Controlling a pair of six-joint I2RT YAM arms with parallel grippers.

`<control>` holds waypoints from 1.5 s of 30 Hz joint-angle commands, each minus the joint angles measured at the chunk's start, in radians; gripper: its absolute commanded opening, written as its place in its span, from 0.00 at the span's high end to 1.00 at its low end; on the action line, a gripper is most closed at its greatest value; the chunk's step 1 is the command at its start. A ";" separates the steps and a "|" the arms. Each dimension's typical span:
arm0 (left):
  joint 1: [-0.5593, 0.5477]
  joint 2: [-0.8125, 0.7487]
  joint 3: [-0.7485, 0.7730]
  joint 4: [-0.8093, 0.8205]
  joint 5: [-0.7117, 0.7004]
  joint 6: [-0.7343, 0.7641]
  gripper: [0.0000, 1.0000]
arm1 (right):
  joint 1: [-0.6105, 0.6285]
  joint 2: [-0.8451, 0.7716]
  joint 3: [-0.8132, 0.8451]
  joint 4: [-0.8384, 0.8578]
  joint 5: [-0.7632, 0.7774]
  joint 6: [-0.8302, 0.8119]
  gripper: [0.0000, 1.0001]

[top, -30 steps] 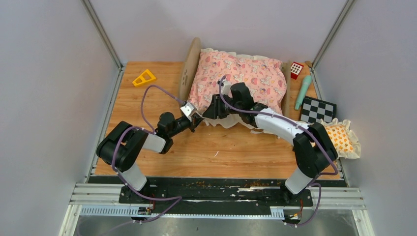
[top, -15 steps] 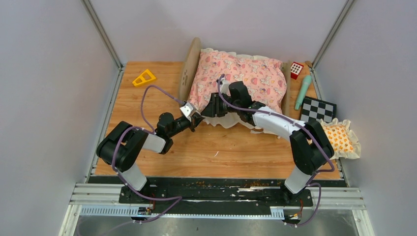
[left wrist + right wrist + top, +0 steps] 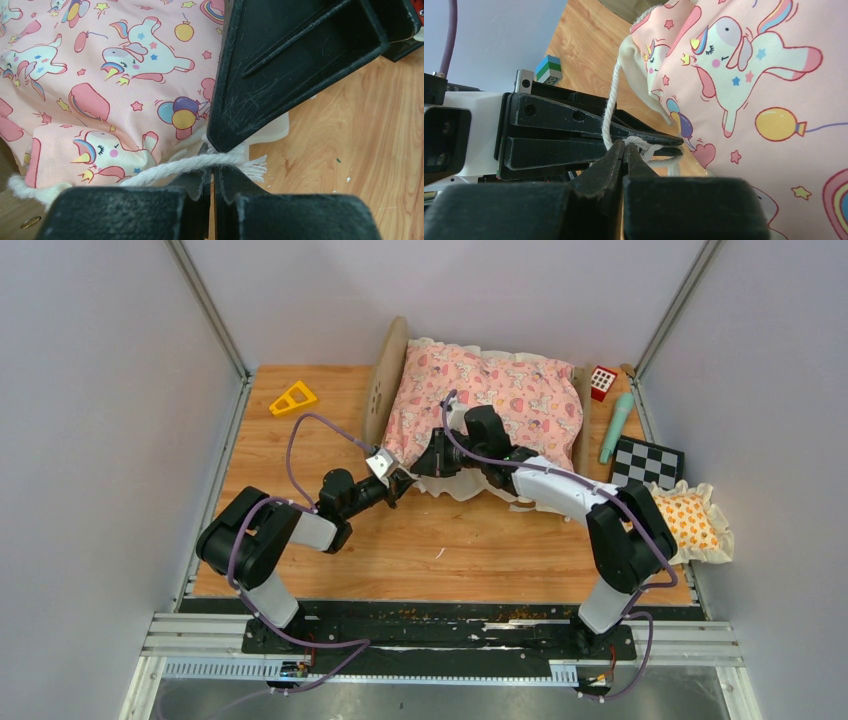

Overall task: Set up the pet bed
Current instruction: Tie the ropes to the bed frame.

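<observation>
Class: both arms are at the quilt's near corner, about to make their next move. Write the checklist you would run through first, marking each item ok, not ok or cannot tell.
1. Left jaws shut on the white cord: ok.
2. Right jaws shut on the same cord, tip to tip with the left jaws: ok.
3. Quilt lying on the bed frame: ok.
4. Quilt's near edge tidy: not ok, its frill spills onto the table.
5. Cord free of snags: cannot tell.
6. Pillow out of the way, at the table's right edge: ok.
</observation>
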 commanded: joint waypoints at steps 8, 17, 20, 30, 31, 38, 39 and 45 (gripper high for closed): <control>0.001 0.006 0.001 0.059 -0.002 -0.010 0.87 | -0.003 -0.051 -0.011 0.046 0.100 -0.017 1.00; 0.001 0.011 0.001 0.053 -0.010 -0.018 0.84 | -0.004 -0.116 -0.048 0.056 0.193 -0.034 1.00; 0.001 0.012 0.002 0.052 -0.012 -0.020 0.83 | -0.003 -0.134 -0.055 0.060 0.210 -0.038 1.00; 0.001 0.013 0.001 0.046 -0.021 -0.024 0.83 | -0.003 -0.171 -0.078 0.059 0.268 -0.054 1.00; 0.001 0.013 0.001 0.042 -0.024 -0.026 0.82 | -0.003 -0.170 -0.078 0.059 0.266 -0.055 1.00; 0.000 0.013 0.018 -0.021 -0.035 -0.046 0.92 | -0.004 -0.158 -0.081 0.064 0.253 -0.049 1.00; 0.001 0.010 0.021 -0.029 -0.033 -0.045 0.96 | -0.003 -0.157 -0.081 0.066 0.252 -0.049 1.00; 0.000 -0.032 0.016 -0.072 -0.057 -0.050 1.00 | -0.002 -0.155 -0.082 0.062 0.257 -0.055 1.00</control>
